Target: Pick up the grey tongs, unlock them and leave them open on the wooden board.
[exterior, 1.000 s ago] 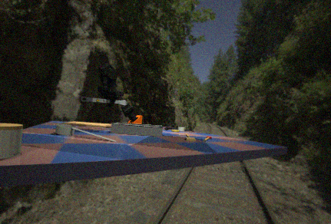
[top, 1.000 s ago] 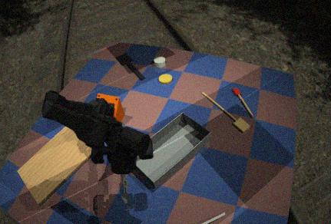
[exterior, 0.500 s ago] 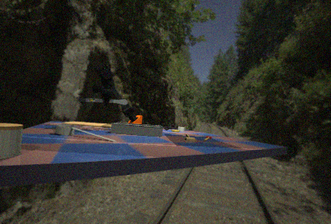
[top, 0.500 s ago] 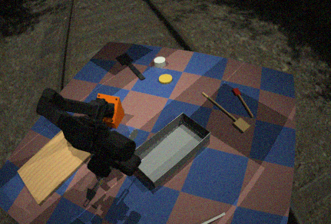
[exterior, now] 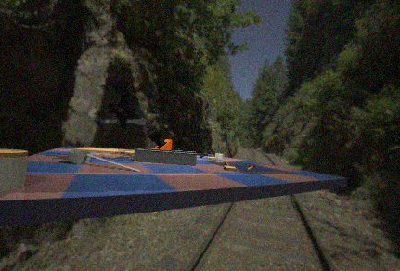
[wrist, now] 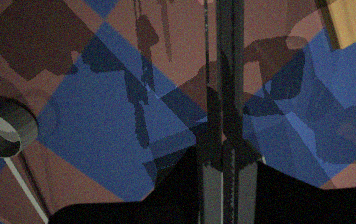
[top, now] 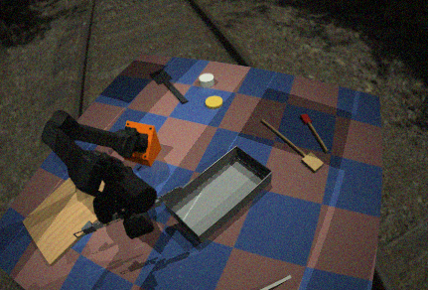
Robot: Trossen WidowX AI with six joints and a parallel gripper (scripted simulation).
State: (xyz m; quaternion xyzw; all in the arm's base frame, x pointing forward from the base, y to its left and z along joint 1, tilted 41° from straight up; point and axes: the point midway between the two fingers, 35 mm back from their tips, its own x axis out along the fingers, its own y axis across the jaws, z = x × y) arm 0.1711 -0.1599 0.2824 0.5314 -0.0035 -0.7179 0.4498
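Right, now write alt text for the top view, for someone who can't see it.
A black robot arm's gripper holds grey tongs above a blue-and-pink checked table, between a wooden board and an empty roasting tin. Beyond lie a dark brush-like tool, white and yellow round pieces, and two wooden-handled utensils.

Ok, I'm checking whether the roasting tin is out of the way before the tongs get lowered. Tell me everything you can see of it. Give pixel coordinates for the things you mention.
The roasting tin (top: 219, 195) (exterior: 165, 157) is a grey, metal-looking rectangular tray with low upright walls and an open top. Its inner floor looks pale and smooth, crossed by a thin bright line. It sits upright and flat on the checked tabletop (top: 280, 218) (exterior: 122, 181), turned diagonally in the top view. Nothing can be seen lying inside.
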